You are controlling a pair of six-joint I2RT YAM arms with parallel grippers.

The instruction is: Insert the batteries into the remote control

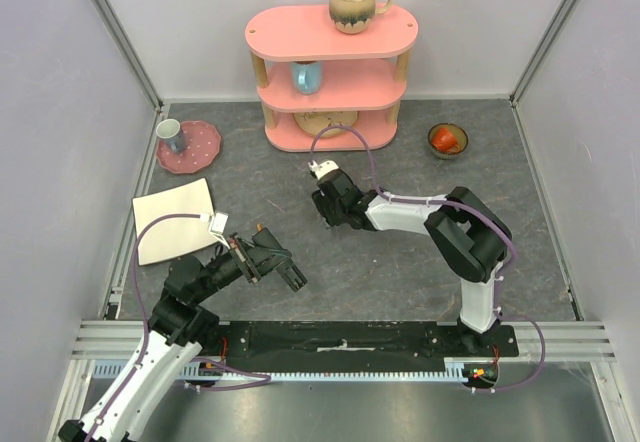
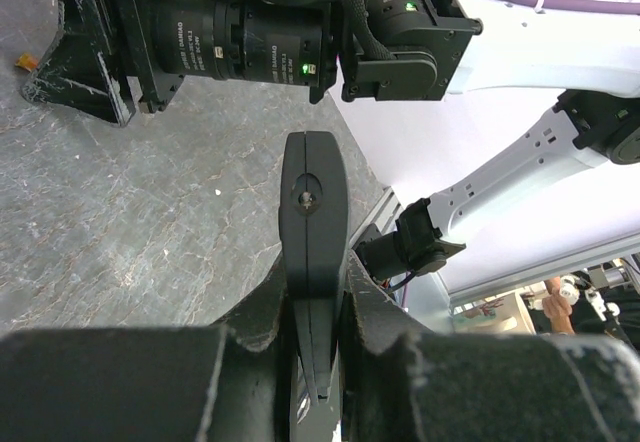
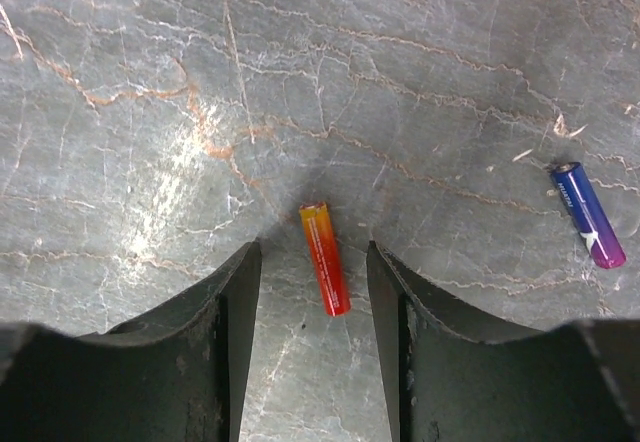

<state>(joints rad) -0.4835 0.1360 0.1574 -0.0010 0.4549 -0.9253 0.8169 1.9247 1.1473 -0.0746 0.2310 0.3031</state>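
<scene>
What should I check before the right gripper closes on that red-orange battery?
1. Is the right gripper open: ok.
2. Is the red-orange battery between its fingers: ok, though tilted across the gap.
3. Is the blue-purple battery out of the grasp: ok, it lies apart.
4. Is the left gripper shut on the remote control: ok.
5. Is the remote's battery bay open: cannot tell.

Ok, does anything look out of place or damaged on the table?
Nothing looks damaged or spilled. The red-orange battery lies loose on the table between the open jaws of the right gripper, the blue-purple battery askew off to one side, with a few pale crumbs nearby. The left gripper clamps the remote control.
</scene>
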